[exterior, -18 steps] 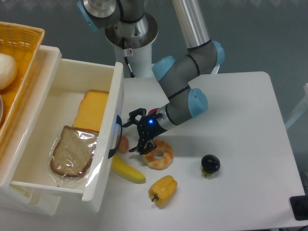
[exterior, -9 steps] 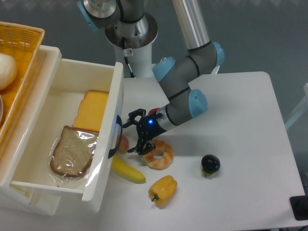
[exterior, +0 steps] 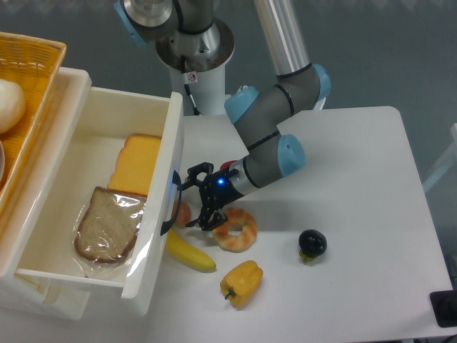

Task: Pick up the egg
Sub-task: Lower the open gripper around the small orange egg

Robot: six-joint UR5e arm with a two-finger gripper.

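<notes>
Wicker basket [exterior: 32, 53] at the far left holds a pale round object [exterior: 10, 104]. Beside it, the open white drawer [exterior: 168, 136] contains an orange-yellow slice [exterior: 137, 164] and a wrapped slice of brown bread [exterior: 107, 224]. Tucked against the drawer's front lies the egg [exterior: 183, 213], on the table [exterior: 357, 186], just above a banana [exterior: 190, 252]. The hand [exterior: 193, 199] hangs over the egg with its fingers spread apart, gripping nothing. Right of it lie a glazed doughnut [exterior: 236, 229], a yellow pepper [exterior: 240, 282] and a small dark round fruit [exterior: 312, 244].
</notes>
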